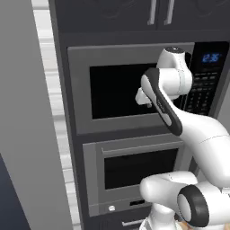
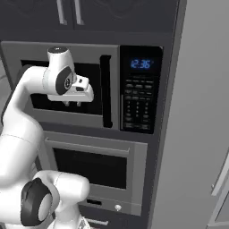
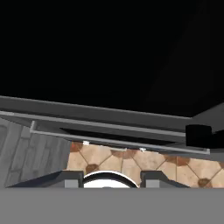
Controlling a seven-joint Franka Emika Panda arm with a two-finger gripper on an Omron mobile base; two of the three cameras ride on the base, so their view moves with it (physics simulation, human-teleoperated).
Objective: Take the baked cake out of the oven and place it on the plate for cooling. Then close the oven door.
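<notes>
Grey oven [image 1: 134,179], flat dark glass window

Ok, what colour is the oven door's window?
Dark, nearly black glass in a grey oven door; the right base view shows it best.

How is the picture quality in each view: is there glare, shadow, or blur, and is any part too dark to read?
Left base view: flat, even light, no glare on the oven door; edges slightly soft. Right base view: the microwave display glows blue and its digits are blurred. Hand view: the upper half is plain black, nothing readable there; the oven handle and the tiled floor below are lit.
</notes>
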